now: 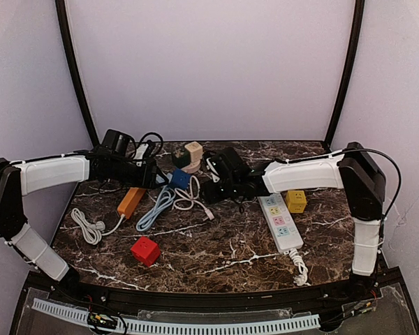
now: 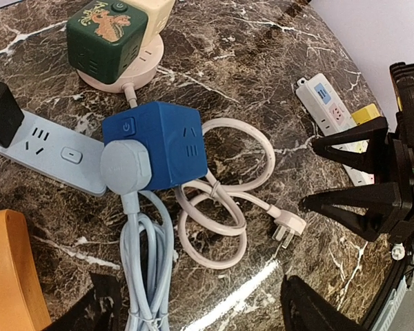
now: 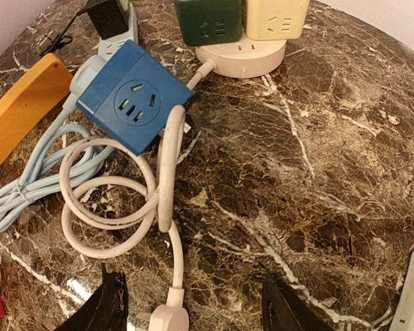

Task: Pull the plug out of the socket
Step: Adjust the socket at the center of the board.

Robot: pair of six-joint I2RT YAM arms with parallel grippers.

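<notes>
Plug (image 2: 125, 165): light-blue, seated in blue cube socket (image 2: 167, 141), left face.
Pull axis: likely level, leftward off cube.
Left gripper (image 2: 200, 296): released, empty, nearer.
Right gripper (image 3: 194, 279): released, above loose white plug (image 3: 169, 318) right of cube.

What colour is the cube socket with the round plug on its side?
The cube socket is dark blue; the left wrist view shows it best.

My left arm (image 1: 52, 172) and right arm (image 1: 304, 174) wear white shells over chunky black joints. A thin black cable (image 1: 391, 160) loops off my right elbow, and my fingers (image 2: 314, 203) are black braced triangles.
</notes>
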